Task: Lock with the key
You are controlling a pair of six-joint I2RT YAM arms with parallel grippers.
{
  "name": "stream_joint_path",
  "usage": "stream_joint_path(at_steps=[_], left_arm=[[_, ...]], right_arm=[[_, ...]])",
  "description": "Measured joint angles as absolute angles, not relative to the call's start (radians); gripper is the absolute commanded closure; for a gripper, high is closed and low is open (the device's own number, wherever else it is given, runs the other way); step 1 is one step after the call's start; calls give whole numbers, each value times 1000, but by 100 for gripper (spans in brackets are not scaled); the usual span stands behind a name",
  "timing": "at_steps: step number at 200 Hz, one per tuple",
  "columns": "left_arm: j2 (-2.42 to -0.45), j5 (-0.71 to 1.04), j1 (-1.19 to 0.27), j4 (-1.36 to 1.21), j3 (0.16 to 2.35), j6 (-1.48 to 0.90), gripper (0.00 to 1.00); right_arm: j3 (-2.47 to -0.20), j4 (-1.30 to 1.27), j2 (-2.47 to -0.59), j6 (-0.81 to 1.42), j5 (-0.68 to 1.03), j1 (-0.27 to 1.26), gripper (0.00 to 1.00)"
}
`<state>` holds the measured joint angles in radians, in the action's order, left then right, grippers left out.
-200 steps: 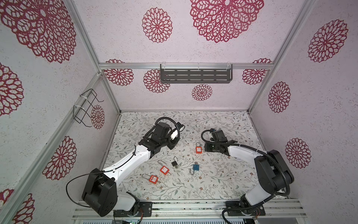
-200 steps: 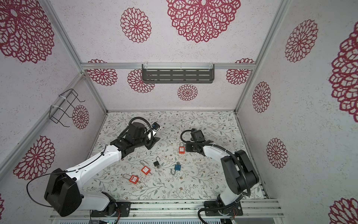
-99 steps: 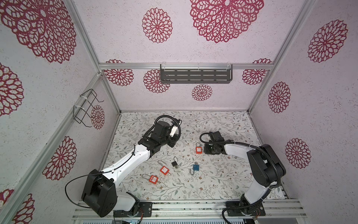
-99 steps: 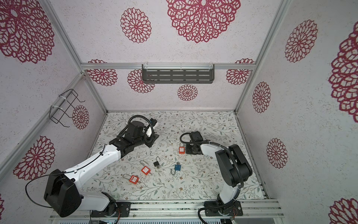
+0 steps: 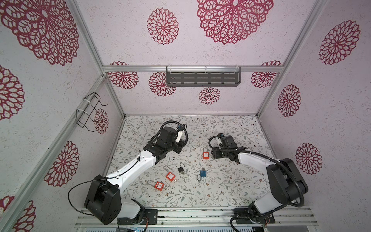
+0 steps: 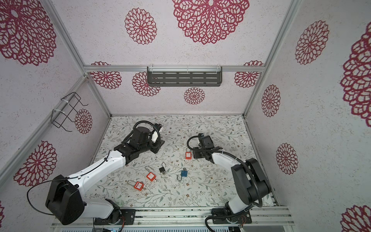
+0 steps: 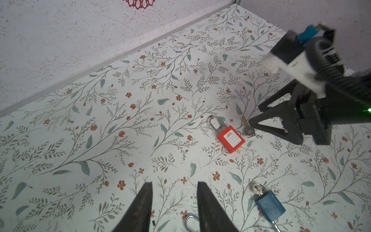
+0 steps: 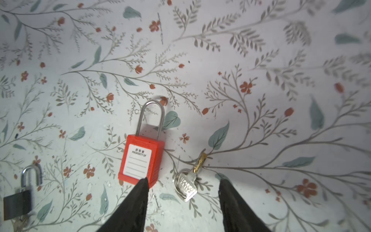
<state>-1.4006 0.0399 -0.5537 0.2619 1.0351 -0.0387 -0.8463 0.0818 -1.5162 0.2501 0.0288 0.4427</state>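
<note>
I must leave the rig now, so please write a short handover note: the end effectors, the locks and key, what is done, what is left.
Left end effector: open, empty, above the floral table.
Right end effector: open, holding nothing; the small silver key lies on the table between its jaws.
Red plastic padlock with steel shackle: flat beside the key, shackle seated in its body, no key inserted.
Done: this padlock looks locked.
Left: the small black padlock, blue padlock and two other red padlocks nearer the arm bases; their state is unclear.
</note>
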Motion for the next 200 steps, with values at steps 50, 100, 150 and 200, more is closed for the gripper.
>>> stream_joint_path(at_steps=[50, 100, 150, 200], left_arm=[[-1362, 9, -554, 207, 962, -51, 59], [-1303, -52, -552, 173, 942, -87, 60], [-1291, -90, -551, 166, 916, -103, 61], [-1291, -104, -551, 176, 916, -103, 62]], right_arm=[[-674, 2, -1254, -252, 168, 450, 39], [-687, 182, -1212, -866, 381, 526, 38], [-789, 347, -1395, -1139, 451, 610, 38], [-853, 411, -1515, -1221, 442, 676, 38]])
